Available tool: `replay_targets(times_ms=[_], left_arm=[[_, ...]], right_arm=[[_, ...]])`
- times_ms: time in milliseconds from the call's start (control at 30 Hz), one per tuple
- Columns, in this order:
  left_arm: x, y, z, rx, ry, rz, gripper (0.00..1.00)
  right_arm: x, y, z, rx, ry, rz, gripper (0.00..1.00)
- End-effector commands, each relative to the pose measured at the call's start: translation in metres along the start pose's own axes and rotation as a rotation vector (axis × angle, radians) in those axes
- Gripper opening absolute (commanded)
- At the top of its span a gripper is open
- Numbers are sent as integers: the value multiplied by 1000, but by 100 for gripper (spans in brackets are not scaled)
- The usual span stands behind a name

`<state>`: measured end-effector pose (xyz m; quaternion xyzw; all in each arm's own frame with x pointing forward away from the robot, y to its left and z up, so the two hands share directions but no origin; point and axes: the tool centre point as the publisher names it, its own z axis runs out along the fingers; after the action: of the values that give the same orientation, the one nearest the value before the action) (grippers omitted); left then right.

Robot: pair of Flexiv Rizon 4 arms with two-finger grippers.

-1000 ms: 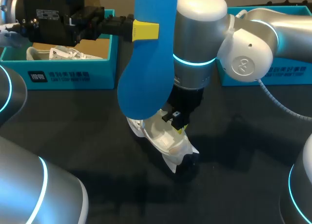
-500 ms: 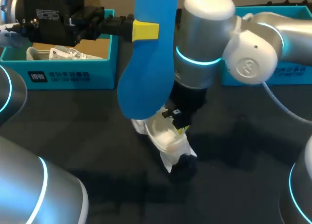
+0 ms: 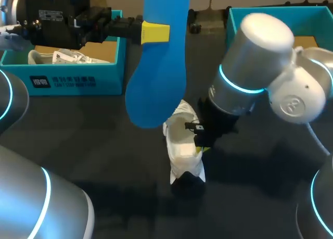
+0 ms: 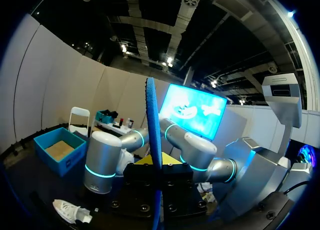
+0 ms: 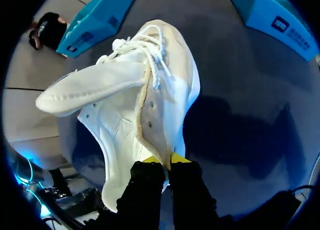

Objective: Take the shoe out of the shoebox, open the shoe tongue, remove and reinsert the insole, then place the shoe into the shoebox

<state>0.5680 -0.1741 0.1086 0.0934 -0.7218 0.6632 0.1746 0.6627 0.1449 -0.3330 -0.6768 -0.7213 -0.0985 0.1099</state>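
Shoe [image 3: 183, 145]: out of its box, lying on the table [image 3: 78, 155], tongue laid open.
Insole [image 3: 156, 77]: removed, held aloft, clamped in the left pincer [image 4: 156, 165].
Right pincer [image 5: 166, 161]: clenched on the shoe's side wall.
Outstanding, by my reckoning: reinsert the insole, return the shoe to the shoebox [image 3: 62, 80].
Change since a second ago: the right arm has swung rightward, turning the shoe with it; the insole is unmoved.

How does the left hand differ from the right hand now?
The left hand grips the blue insole; the right hand pinches the collar of the white shoe. The left hand is raised above the table, the right hand low beside the shoe on it. Both are shut on something.
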Motion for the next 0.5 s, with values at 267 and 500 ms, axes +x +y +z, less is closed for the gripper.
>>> replay_targets(times_ms=[267,500], left_arm=[[-2,-1,2,-4,2,0,0],[-2,-1,2,-4,2,0,0]], right_arm=[[-6,6,16,-5,99,-10,0],[-9,6,30,18,132,-21,0]])
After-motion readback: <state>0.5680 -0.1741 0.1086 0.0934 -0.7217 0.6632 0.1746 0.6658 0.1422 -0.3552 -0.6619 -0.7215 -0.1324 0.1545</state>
